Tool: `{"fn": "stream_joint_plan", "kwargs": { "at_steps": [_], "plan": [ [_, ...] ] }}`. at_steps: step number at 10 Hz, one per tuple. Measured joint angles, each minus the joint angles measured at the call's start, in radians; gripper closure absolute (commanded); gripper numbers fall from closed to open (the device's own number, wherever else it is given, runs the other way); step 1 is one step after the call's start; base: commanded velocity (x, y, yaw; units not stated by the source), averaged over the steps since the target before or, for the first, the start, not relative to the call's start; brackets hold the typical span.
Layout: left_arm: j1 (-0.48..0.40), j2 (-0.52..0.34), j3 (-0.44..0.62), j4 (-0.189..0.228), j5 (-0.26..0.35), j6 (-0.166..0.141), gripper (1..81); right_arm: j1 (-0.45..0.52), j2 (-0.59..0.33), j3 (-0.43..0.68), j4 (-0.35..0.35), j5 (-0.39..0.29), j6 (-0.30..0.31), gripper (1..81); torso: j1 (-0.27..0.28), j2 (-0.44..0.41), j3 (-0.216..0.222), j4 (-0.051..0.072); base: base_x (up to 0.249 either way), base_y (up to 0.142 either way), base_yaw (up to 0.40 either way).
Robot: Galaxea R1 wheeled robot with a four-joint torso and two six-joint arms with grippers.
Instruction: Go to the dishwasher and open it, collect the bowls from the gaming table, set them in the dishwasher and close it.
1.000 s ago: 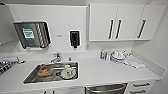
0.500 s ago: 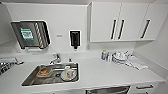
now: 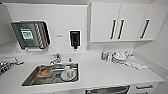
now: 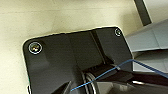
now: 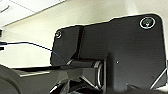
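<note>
The dishwasher shows as a strip of brushed steel under the white counter, at the lower edge of the head view, right of the sink; its front looks shut. The bowls and the gaming table are out of view. In the left wrist view and the right wrist view the robot's own dark plates stand before a pale floor and wall.
A steel sink holds used dishes and a cup below a faucet. On the wall hang a towel dispenser and a soap dispenser. White upper cabinets hang right. A bottle and cloths lie on the counter.
The whole picture has shifted a little, with less of the dishwasher front showing at the lower edge: the camera has moved. The things on the counter stay put.
</note>
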Motion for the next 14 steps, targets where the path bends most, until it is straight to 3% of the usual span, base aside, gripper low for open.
{"fn": "stream_joint_plan", "kwargs": {
  "at_steps": [2,4,8,12,14],
  "plan": [
    [0.000,-0.009,-0.010,-0.013,0.004,-0.001,1.0,0.000,-0.013,0.009,0.000,-0.003,0.001,1.0,0.000,0.000,0.000,0.000,0.000,0.000,0.000],
    [-0.003,-0.063,0.049,-0.013,0.004,-0.001,1.0,0.000,-0.058,0.050,0.001,-0.011,0.008,1.0,0.000,0.000,0.000,0.000,0.000,0.000,0.000],
    [-0.014,-0.276,0.374,-0.013,-0.042,-0.003,1.0,0.011,-0.248,0.345,0.001,-0.019,0.020,1.0,0.063,-0.104,0.000,0.000,0.000,0.000,0.000],
    [-0.028,-0.530,0.701,-0.013,-0.094,0.000,1.0,0.037,-0.558,0.649,0.003,-0.019,0.027,1.0,0.154,-0.248,0.000,0.000,0.000,0.000,0.000],
    [-0.052,-0.646,0.846,-0.013,-0.113,0.001,1.0,0.054,-0.646,0.774,0.007,-0.019,0.027,1.0,0.186,-0.300,-0.030,0.000,0.000,0.000,0.000]
  ]
}}
